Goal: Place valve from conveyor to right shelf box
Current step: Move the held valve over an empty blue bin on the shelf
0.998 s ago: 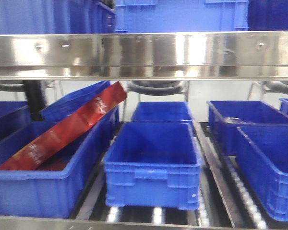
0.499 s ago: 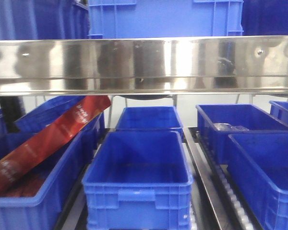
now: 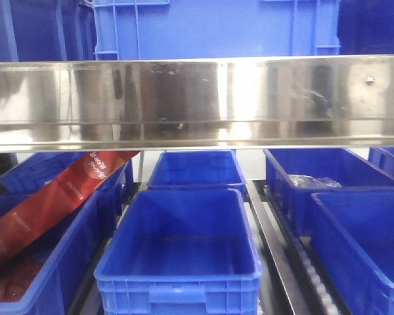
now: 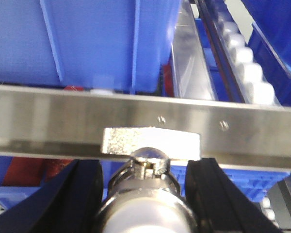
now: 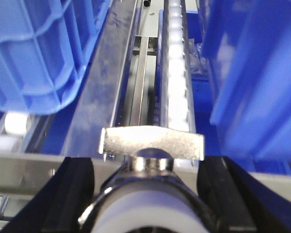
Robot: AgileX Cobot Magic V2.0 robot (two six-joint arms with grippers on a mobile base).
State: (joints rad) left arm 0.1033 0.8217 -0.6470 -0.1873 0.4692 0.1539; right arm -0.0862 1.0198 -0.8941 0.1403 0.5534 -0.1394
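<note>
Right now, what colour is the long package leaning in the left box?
Red with white lettering; the package shows best in the front-facing view.

Shiny steel shelf beam (image 3: 197, 92) above white roller tracks (image 5: 177, 73)

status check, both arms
Left gripper empty. Right gripper empty too. Steel shelf rail close ahead, blue boxes beyond; conveyor not in view.
</note>
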